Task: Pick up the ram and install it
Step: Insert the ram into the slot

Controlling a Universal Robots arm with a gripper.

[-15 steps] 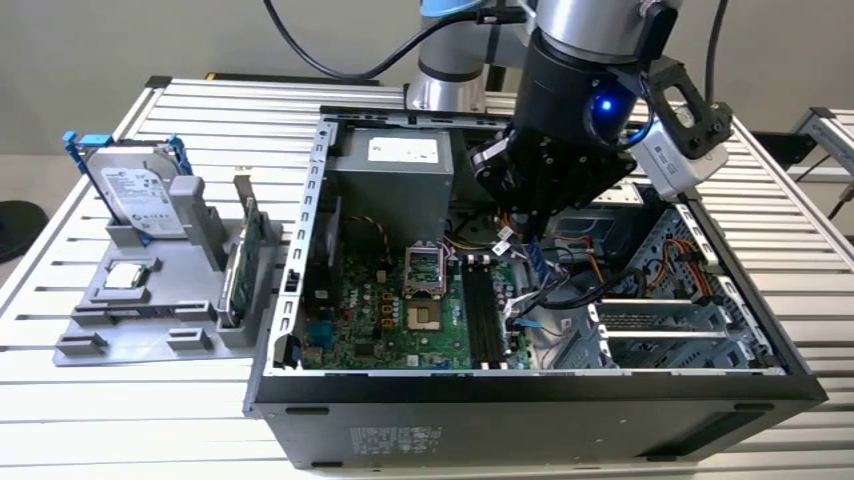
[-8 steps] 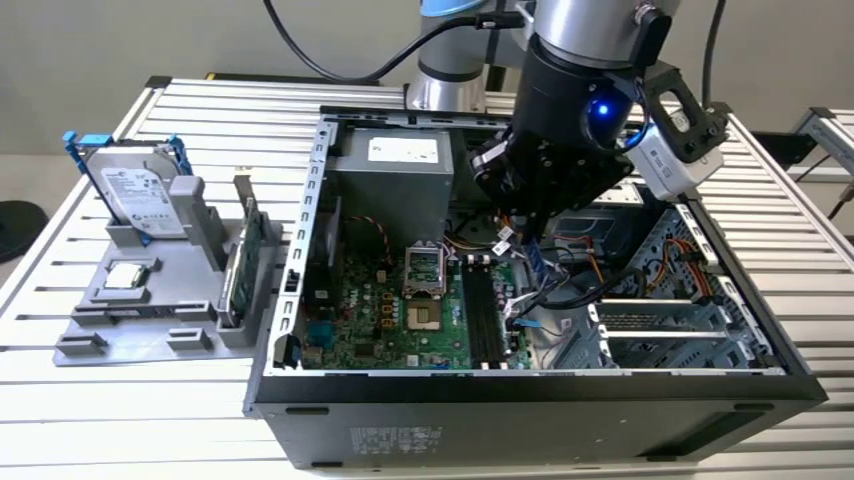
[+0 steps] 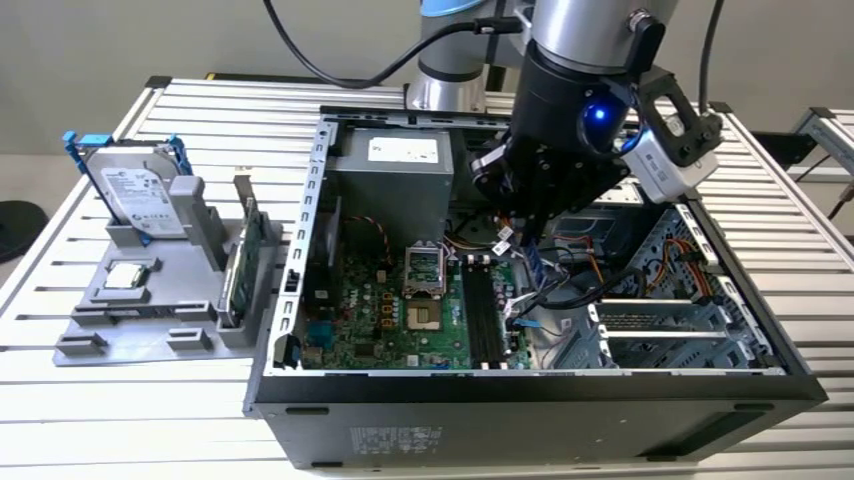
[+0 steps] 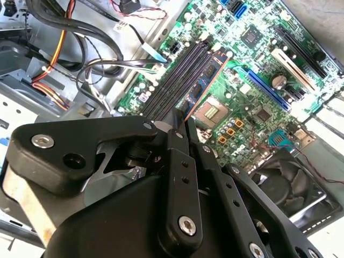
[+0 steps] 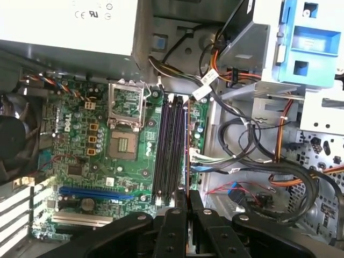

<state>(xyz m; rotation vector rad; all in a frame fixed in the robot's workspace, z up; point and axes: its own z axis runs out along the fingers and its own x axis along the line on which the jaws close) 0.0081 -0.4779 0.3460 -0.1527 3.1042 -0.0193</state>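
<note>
My gripper [image 3: 530,218] hangs inside the open computer case, over the motherboard [image 3: 387,300]. Its fingers [image 4: 177,140] are shut on the ram [image 4: 203,86], a thin bluish stick seen edge-on, reaching from the fingertips down toward the board. In the first wrist view the ram [image 5: 187,153] runs parallel to the black memory slots [image 5: 169,150], along their side nearest the cable bundle. Whether it touches a slot I cannot tell. The slots [image 3: 483,315] lie below the gripper in the exterior view.
A grey holder [image 3: 120,330] on the exterior view's left carries a silver hard drive in a blue frame [image 3: 140,195] and a green expansion card [image 3: 240,265]. The power supply [image 3: 394,170], loose cables [image 3: 574,290], a CPU socket [image 5: 124,142] and a fan [image 4: 287,180] crowd the case.
</note>
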